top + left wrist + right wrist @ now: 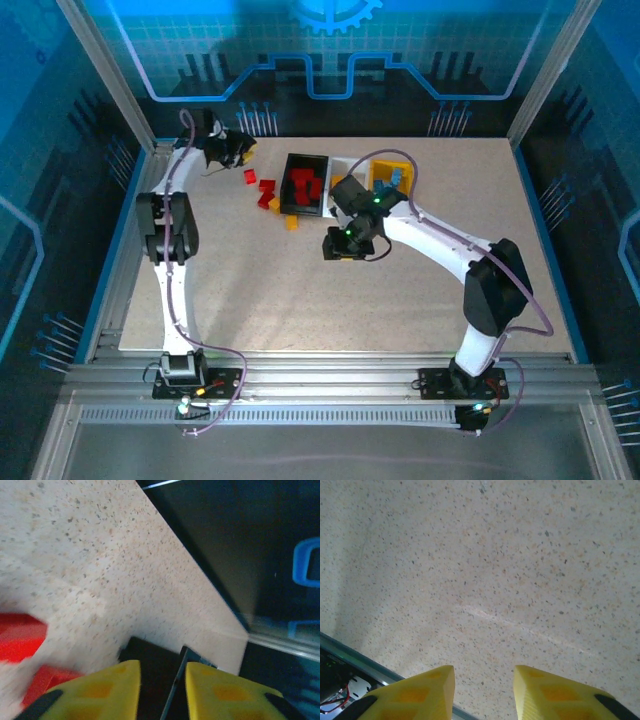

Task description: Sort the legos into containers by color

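Observation:
Red legos (266, 192) lie loose on the table (300, 300) left of the black container (292, 165), which holds more red ones. An orange lego (292, 222) lies by its near end. The yellow container (379, 181) holds light blue legos (395, 178). The white container (338, 165) between them is partly hidden by the right arm. My left gripper (235, 150) (162, 665) hovers at the far left, narrowly open, with blurred red legos (20, 636) to its left. My right gripper (338, 247) (484, 669) hangs over bare tabletop, open and holding nothing.
The table's far edge (200, 570) and a corner run close ahead of the left fingers, with the black container between them. A metal rail (350, 660) at the table's edge shows beside the right fingers. Blue-lit walls surround the table.

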Controlling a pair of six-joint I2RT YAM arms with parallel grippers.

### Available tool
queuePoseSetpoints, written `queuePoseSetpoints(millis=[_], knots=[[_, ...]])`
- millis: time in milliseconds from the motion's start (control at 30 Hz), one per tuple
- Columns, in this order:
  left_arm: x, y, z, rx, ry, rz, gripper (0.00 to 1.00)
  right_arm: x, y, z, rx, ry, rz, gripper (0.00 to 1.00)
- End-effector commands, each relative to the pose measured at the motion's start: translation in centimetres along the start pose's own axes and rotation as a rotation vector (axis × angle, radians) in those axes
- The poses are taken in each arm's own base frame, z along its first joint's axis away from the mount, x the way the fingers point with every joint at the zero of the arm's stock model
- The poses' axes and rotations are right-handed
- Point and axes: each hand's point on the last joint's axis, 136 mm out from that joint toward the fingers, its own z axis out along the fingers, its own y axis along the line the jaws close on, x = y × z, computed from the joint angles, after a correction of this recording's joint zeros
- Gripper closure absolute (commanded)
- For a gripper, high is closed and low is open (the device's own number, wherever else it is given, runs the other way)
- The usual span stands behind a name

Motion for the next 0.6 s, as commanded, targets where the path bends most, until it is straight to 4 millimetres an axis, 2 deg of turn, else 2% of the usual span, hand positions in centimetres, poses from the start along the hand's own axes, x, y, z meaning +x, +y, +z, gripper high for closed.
queuePoseSetpoints(millis=[0, 67, 267, 433, 567], knots=[[-1.0, -0.8, 1.9, 0.098, 0.025, -0.039, 0.83, 2.1, -0.4, -2.1, 0.027, 0.01, 0.027, 0.67], [-1.7, 0.2, 2.9, 0.097, 0.015, -0.072, 0.93, 2.8, -1.0, -3.0, 0.042, 0.0, 0.045, 0.71], [-3.5, 2.6, 4.6, 0.084, -0.014, -0.126, 0.93, 4.0, -2.2, -4.8, 0.08, -0.028, 0.084, 0.74], [-2.9, 6.0, 5.0, -0.027, 0.004, -0.201, 0.93, 3.9, -2.3, -4.8, 0.084, -0.033, 0.103, 0.74], [-2.0, 8.1, 3.7, -0.117, 0.005, -0.245, 0.92, 3.2, -1.8, -4.4, 0.08, -0.03, 0.1, 0.74]])
